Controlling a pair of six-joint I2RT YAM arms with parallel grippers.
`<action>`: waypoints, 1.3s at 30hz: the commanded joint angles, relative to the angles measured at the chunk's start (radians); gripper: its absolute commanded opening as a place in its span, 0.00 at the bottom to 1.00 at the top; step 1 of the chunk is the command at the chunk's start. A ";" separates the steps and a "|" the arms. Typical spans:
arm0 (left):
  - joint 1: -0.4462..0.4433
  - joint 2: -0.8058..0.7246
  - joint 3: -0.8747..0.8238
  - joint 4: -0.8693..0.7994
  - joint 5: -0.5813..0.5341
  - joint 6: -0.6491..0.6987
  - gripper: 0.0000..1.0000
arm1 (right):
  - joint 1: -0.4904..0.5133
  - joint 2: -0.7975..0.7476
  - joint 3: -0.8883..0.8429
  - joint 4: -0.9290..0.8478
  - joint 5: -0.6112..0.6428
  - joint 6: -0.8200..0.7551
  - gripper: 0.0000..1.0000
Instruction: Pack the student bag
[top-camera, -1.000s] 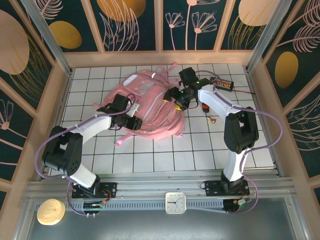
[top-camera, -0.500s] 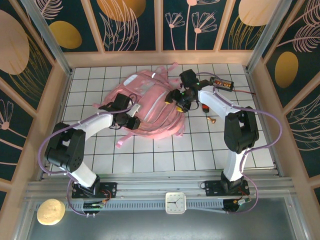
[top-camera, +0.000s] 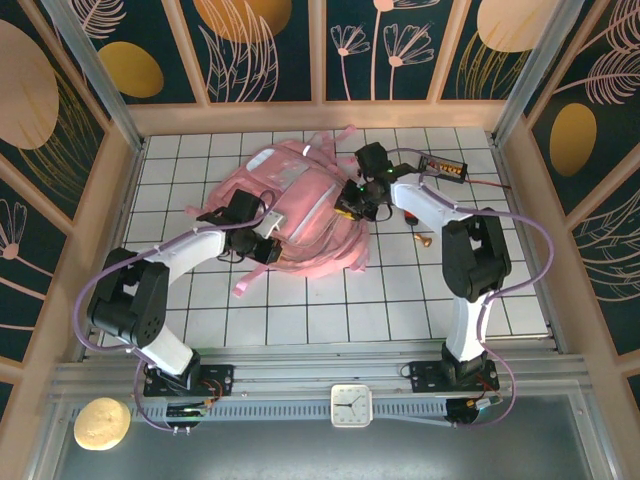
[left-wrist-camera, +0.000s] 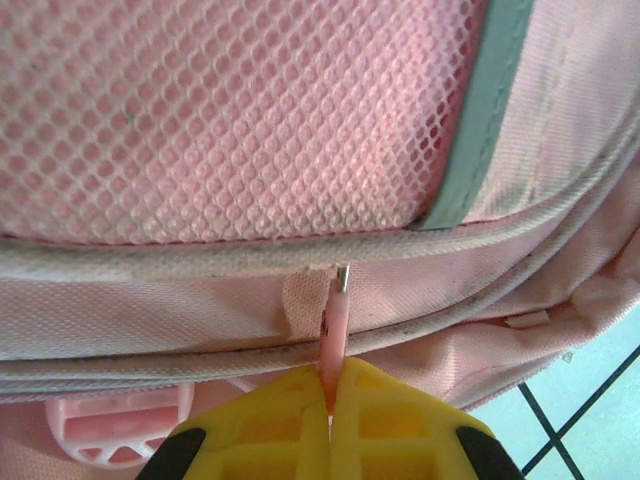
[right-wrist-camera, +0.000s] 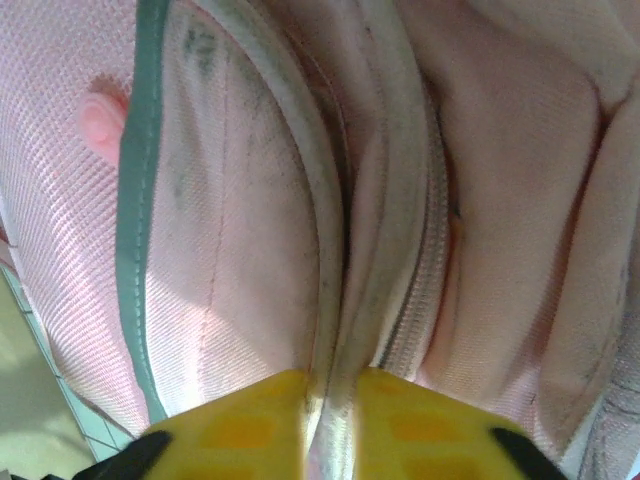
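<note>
Top view, bag: the student bag (top-camera: 300, 205) lies slumped on the far middle of the tiled surface (top-camera: 330, 310), with one strap trailing toward me.
Top view, arms: my left tool (top-camera: 266, 238) is at the bag's near-left edge and my right tool (top-camera: 348, 205) at its right side. I judge that one pulls while the other braces.
Top view, room: there are open tiles in front. A black box (top-camera: 444, 165) sits past the right arm, and the walls are close behind.
Left wrist, grip: the tool is pinched tight on the pink zip pull (left-wrist-camera: 333, 320), below the mesh pocket (left-wrist-camera: 230, 120).
Left wrist, edge: the bag ends at lower right, with bare tile beyond.
Right wrist, grip: the tool is clamped narrow on the piped seam (right-wrist-camera: 335, 330) beside the zip track (right-wrist-camera: 415, 290), likely to keep it taut.
</note>
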 joint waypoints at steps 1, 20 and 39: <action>0.007 -0.031 -0.005 0.018 0.048 -0.013 0.00 | 0.031 0.017 0.000 0.080 -0.031 0.029 0.00; -0.106 0.032 0.065 0.171 0.141 -0.228 0.01 | 0.107 -0.037 -0.049 0.196 -0.075 0.163 0.00; -0.169 0.040 0.159 0.227 0.010 -0.419 0.39 | 0.083 -0.118 -0.116 0.179 -0.045 0.143 0.36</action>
